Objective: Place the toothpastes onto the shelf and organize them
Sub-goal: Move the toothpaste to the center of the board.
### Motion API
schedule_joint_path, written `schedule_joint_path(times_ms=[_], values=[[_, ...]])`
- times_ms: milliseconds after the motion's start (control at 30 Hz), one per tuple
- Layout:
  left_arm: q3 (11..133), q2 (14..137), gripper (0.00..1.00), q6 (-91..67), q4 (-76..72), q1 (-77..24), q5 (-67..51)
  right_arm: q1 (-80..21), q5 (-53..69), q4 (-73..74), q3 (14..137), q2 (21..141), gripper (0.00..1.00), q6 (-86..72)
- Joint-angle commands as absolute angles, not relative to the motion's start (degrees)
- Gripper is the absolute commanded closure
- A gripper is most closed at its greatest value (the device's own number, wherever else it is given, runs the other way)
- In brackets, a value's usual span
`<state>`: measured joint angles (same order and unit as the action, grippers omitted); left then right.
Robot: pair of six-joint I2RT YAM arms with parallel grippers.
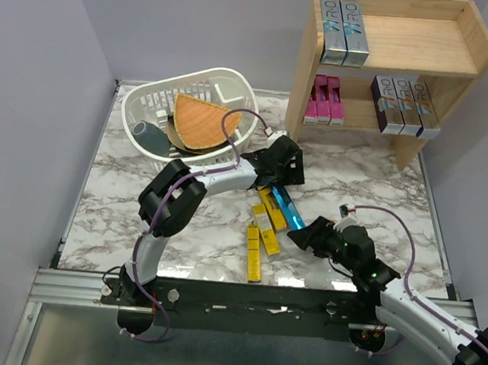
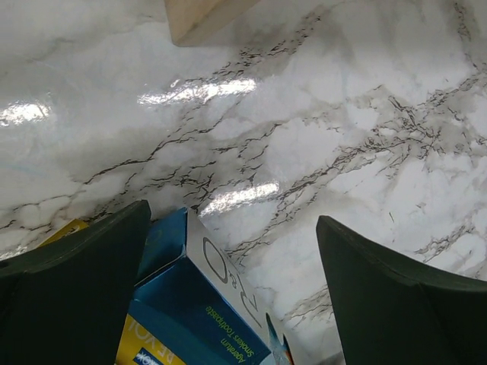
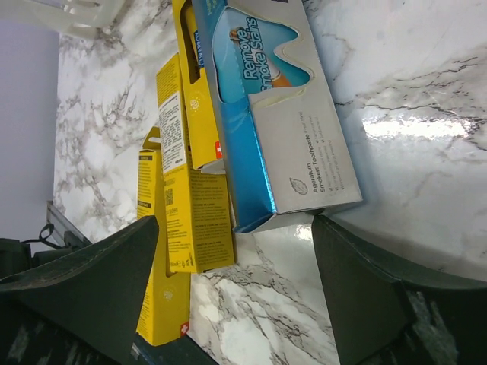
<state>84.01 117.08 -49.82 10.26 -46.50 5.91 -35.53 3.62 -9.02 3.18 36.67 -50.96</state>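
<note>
A blue-silver toothpaste carton [image 1: 286, 208] lies on the marble among several yellow cartons [image 1: 256, 250]. My left gripper [image 1: 283, 171] hovers over its far end, open, with the carton end [image 2: 199, 293] low between its fingers [image 2: 84, 281] and nothing gripped. From the near side my right gripper [image 1: 304, 236] faces the carton's other end [image 3: 283, 122], also open and a little short of it; yellow cartons [image 3: 190, 182] lie to its left. The wooden shelf [image 1: 461, 43] holds two blue-silver cartons [image 1: 347, 31] on top, with pink ones [image 1: 325, 101] and three purple-silver ones [image 1: 405, 104] below.
A white slotted basket [image 1: 148, 106] with an orange wedge [image 1: 202, 123] and a grey item [image 1: 152, 136] stands at the back left. A shelf leg [image 2: 199, 19] shows at the top of the left wrist view. The basket's rim [image 3: 72, 15] shows in the right wrist view.
</note>
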Motion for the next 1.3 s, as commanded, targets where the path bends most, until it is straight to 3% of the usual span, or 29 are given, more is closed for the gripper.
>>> schedule_joint_path(times_ms=[0, 367, 867, 1133, 1267], values=[[86.4, 113.6, 0.01, -50.9, 17.4, -47.0, 11.2, -35.3, 0.6, -7.9, 4.9, 35.9, 0.08, -48.3], [85.6, 109.5, 0.01, -49.7, 19.9, -46.9, 15.6, -35.2, 0.4, -4.9, 7.2, 38.2, 0.08, -46.1], [83.8, 105.3, 0.02, -53.7, 24.4, -49.8, 17.3, -35.2, -15.8, 7.1, 7.8, 26.7, 0.07, -45.9], [89.4, 112.5, 0.19, -56.8, 29.2, -51.5, 18.1, -35.2, -17.0, 6.5, 5.4, 21.6, 0.07, -45.3], [92.3, 115.4, 0.23, -57.1, 32.2, -51.9, 18.6, -35.2, -17.5, 6.5, 4.9, 19.6, 0.07, -44.9]])
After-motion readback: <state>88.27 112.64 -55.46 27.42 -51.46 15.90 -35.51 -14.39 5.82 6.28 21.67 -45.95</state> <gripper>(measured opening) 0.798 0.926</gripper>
